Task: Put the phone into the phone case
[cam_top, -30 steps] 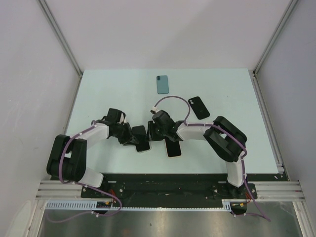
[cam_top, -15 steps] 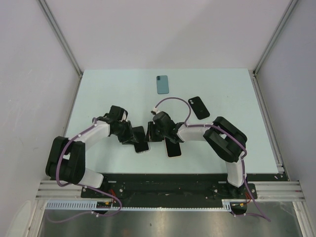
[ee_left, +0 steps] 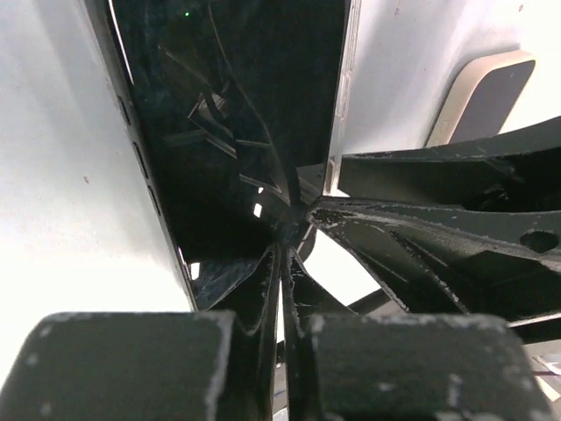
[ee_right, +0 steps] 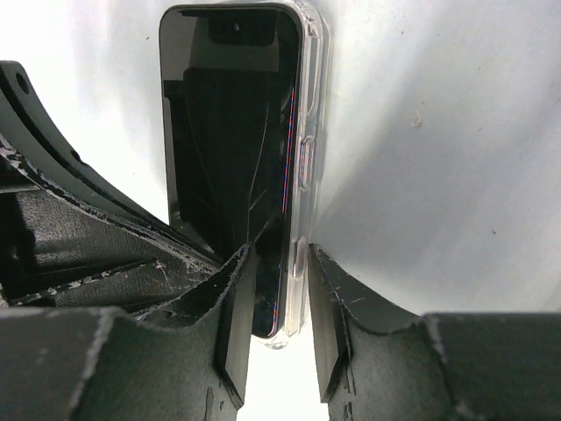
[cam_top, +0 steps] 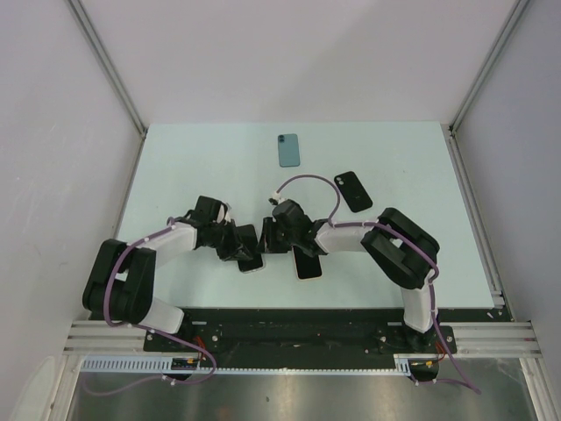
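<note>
1 table [cam_top: 175,167], pale green. 1 right gripper [ee_right: 279,259], jaws pinching the phone [ee_right: 228,132] and its clear phone case [ee_right: 312,149] at one end. 1 left gripper [ee_left: 286,250], jaws pressed together, tips on the screen. I log the phone on the table's near middle, between both grippers
</note>
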Controlling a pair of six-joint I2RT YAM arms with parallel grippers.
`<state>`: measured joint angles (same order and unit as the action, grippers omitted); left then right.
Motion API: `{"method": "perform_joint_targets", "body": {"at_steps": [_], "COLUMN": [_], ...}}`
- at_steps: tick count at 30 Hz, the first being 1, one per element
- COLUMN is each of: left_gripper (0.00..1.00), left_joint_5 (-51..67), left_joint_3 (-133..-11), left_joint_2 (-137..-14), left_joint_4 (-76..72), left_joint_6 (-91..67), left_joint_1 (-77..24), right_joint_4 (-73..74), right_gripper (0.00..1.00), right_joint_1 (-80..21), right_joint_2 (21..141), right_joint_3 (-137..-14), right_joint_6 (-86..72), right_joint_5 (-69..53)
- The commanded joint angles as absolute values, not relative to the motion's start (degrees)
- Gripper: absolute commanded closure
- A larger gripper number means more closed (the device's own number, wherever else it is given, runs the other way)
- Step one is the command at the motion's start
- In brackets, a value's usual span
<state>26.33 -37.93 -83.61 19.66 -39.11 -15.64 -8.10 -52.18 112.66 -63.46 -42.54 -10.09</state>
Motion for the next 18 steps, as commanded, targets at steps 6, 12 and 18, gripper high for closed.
{"method": "perform_joint_targets", "body": {"at_steps": [6,12,18], "left_gripper": [0.92,1.0,1.0], "left_joint_5": [14.3,5.7,8.2], "left_joint_3": [-43.7,-44.6,-44.3], "left_joint_2": [-77.4,-78.3,-80.8], "left_joint_4": [30.3,34.9,33.8], "left_joint_6": [-34.5,-32.4,-32.2], "left_joint_1": [-15.7,-15.8,-16.5], "right_joint_4": [-6.9,-6.3,-6.3], "right_gripper": [0.65,0.65,0.65], "right_joint_1": [-53.1,-53.1,-53.1], "right_joint_2": [110.1,110.1,109.9], "right_joint_3": [-60.8,-60.8,-60.7], "right_joint_6": [-43.2,-42.5,-42.0], "right_joint_5": [-9.8,-9.2,-9.6]}}
